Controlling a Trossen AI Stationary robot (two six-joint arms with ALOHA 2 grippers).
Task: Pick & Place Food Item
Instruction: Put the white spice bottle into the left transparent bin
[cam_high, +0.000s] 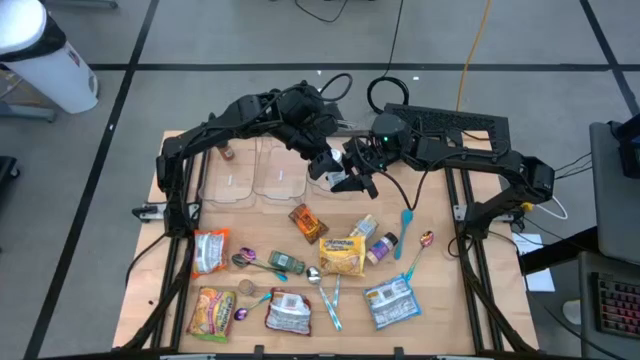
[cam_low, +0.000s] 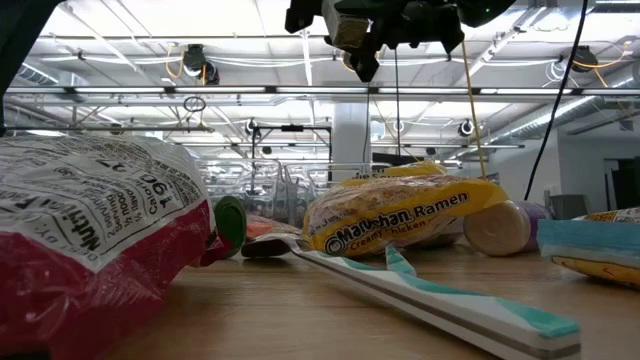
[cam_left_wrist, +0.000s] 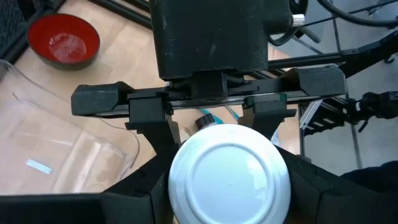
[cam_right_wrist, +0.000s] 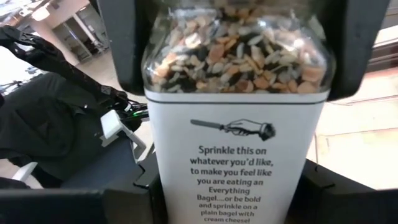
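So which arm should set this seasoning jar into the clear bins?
Probably left. The clear bins sit on its side of the table, just beside the left gripper, which is at the seasoning jar that the right gripper holds.

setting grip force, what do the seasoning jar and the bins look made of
Seasoning jar: clear wall, glass or hard plastic, can't tell which; the seeds show through above a matte white printed label. Its white end looks like smooth plastic. Bins: clear, thin, glossy plastic, the table showing through. The right gripper holds the jar.
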